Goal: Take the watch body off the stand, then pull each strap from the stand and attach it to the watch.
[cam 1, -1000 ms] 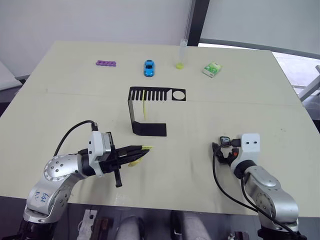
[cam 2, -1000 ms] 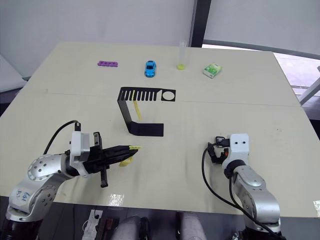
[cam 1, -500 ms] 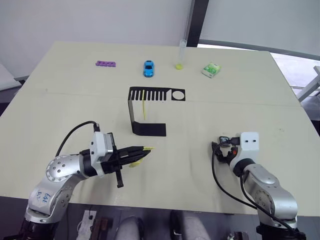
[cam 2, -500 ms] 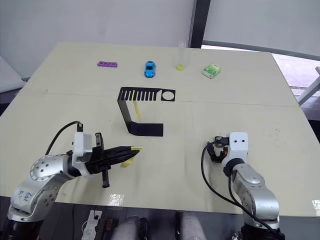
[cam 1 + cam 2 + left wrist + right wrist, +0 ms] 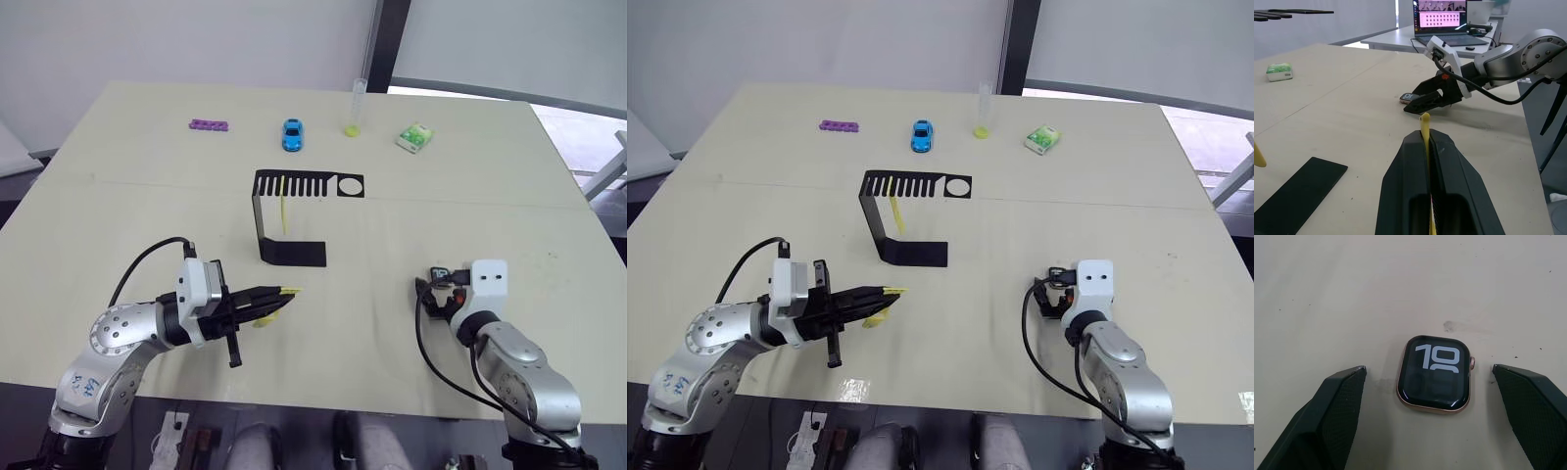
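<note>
Slim bright-yellow rubbery strap [image 5: 277, 294] clamped between closed fingers of left gripper [image 5: 266, 302], long axis pointed toward small black rounded-square watch body [image 5: 1434, 374]. Watch body laid flat on table [image 5: 392, 255], framed by spread-apart fingers of right gripper [image 5: 1430, 426], untouched. Second yellow strap [image 5: 283, 208] hung in thin black bent-metal stand [image 5: 290, 217]. Right gripper nearer watch body.

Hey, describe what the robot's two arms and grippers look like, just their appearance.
Both arms are rounded silver-grey metal segments, each ending in a white boxy wrist block with a looping black cable. The left gripper and right gripper have black wedge-shaped fingers with a finely textured surface. The left arm carries small blue handwritten markings.
</note>
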